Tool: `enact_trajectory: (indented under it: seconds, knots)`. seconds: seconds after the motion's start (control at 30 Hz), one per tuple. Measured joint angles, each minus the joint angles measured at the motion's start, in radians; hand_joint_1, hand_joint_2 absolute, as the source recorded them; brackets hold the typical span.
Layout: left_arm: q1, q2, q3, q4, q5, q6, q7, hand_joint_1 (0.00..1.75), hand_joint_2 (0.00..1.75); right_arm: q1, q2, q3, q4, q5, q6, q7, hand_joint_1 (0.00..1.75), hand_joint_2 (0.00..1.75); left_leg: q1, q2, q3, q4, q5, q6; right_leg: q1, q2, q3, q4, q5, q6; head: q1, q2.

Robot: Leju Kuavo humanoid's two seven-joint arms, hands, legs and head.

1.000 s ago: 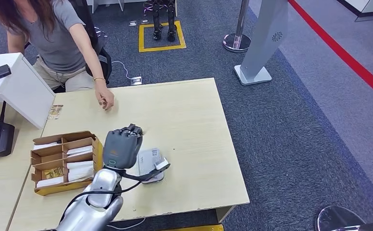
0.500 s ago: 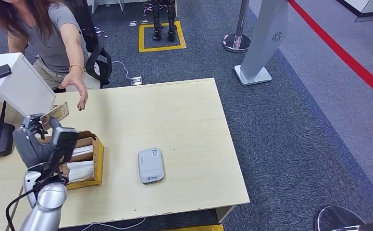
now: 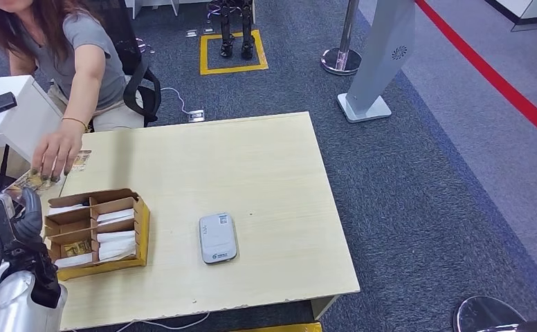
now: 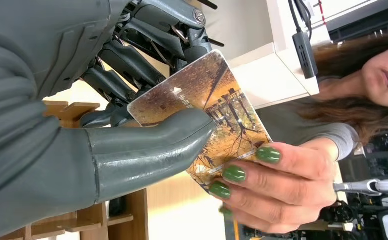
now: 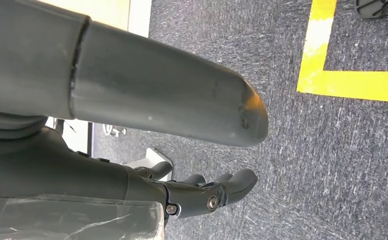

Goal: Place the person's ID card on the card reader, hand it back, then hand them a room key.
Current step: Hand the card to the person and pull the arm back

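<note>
Gold-printed card (image 4: 202,115) now swung over from the reader (image 3: 217,237), pinched by left hand (image 4: 107,125), person's fingers (image 4: 242,172) grabbing it already. Handover basically happening.

One card reader (image 3: 218,238) on the table (image 3: 266,166), one cardboard organizer (image 3: 96,232), several picture cards (image 4: 217,110), one person (image 3: 72,48).

Left hand (image 4: 107,125) pinches between thumb and fingers; right hand (image 5: 132,150) hangs, fingers apart.

A cardboard box (image 3: 141,228) with compartments sits on the tabletop (image 3: 266,173); a stanchion base (image 3: 340,61) stands on carpet beyond.
</note>
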Motion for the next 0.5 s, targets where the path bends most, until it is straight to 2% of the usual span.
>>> enact_trajectory:
  seconds: [0.17, 0.2, 0.3, 0.33, 0.5]
  knots:
    - [-0.007, 0.000, 0.007, 0.011, 0.006, -0.002, -0.001, 1.75, 1.75, 0.000, 0.000, 0.000, 0.000, -0.001, 0.002, 0.000, 0.00, 1.75, 0.000, 0.000, 0.000, 0.000, 0.000, 0.000, 0.000, 0.000, 0.000, 0.000, 0.000, 0.000, 0.000, 0.000]
    - [-0.008, 0.000, 0.008, 0.012, 0.007, -0.002, -0.001, 1.46, 1.75, 0.000, 0.000, 0.000, -0.001, -0.001, 0.003, 0.000, 0.00, 1.75, 0.000, 0.000, 0.000, 0.000, 0.000, 0.000, 0.000, 0.000, 0.000, 0.000, 0.000, 0.000, 0.000, 0.000]
    - [-0.010, 0.000, 0.012, 0.013, 0.008, -0.004, -0.002, 0.15, 1.75, 0.000, 0.000, 0.000, -0.001, -0.001, 0.003, 0.000, 0.00, 1.75, 0.000, 0.001, 0.000, 0.000, 0.000, 0.000, 0.000, 0.000, 0.000, 0.000, 0.000, 0.000, 0.000, 0.000]
    - [-0.011, 0.000, 0.013, 0.014, 0.008, -0.003, -0.002, 0.00, 1.75, 0.000, 0.000, 0.000, -0.001, -0.001, 0.003, 0.001, 0.00, 1.75, 0.000, 0.001, 0.000, 0.000, 0.000, 0.000, 0.000, 0.001, 0.000, 0.000, 0.000, 0.000, 0.000, 0.000]
    - [-0.011, -0.001, 0.015, 0.014, 0.007, 0.016, -0.009, 0.00, 1.75, 0.000, 0.000, 0.000, -0.001, -0.003, 0.002, 0.005, 0.00, 1.75, 0.000, 0.000, 0.000, 0.000, 0.000, 0.000, 0.000, 0.000, -0.001, 0.000, 0.000, 0.000, 0.000, 0.000]
